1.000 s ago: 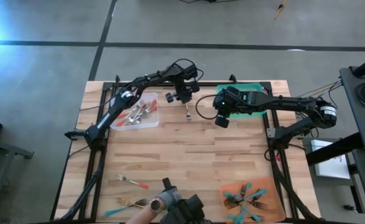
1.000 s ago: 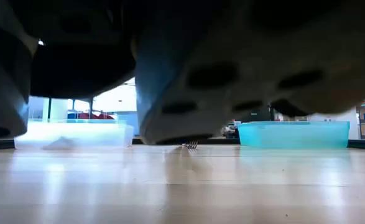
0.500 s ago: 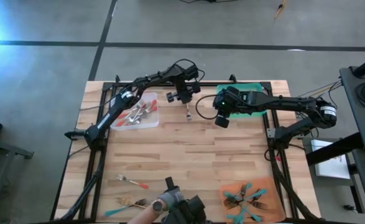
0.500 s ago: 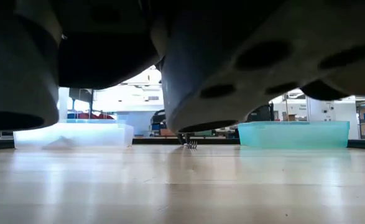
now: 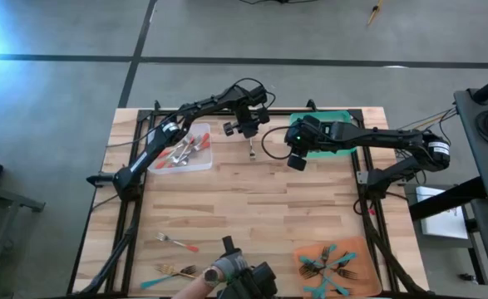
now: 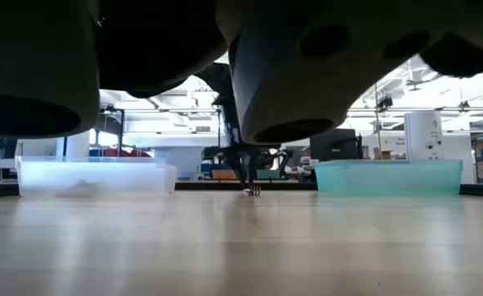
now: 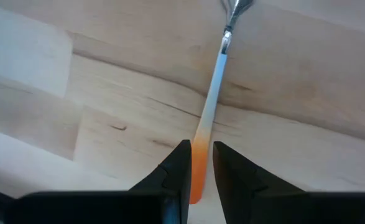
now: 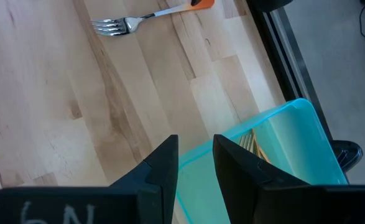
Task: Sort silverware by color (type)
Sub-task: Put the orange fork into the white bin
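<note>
My left gripper [image 5: 246, 129] is at the far middle of the table, slightly open around a fork [image 5: 251, 149] with a red-tipped pale handle and a metal head. The low view shows the gripper [image 6: 246, 168] above the fork's tines [image 6: 253, 191]. My right gripper [image 5: 297, 159] hovers beside the green tray [image 5: 337, 119], fingers slightly open and empty. The clear tray [image 5: 200, 162] holds red-handled silverware [image 5: 179, 152]. The orange tray [image 5: 362, 249] holds teal-handled forks [image 5: 327, 264]. Three loose pieces [image 5: 177, 242] [image 5: 170, 270] lie flat at the near left. My left gripper has its two fingers either side of the red free end of the fork's handle [image 7: 196, 163], not closed on it. The fingers come from above, pointing down, roughly in line with the handle. The fork lies flat on the table below them.
Gold-toned pieces [image 8: 250, 144] lie in the green tray [image 8: 281, 155]. A person's hand with a dark object [image 5: 231, 274] is at the table's near edge and fills the top of the low view [image 6: 307, 66]. Bare wood lies across the table's middle.
The dark bulk close in front of the low camera has moved up and aside, uncovering my left gripper and the fork. The fork's tines stay at the same spot on the table.
</note>
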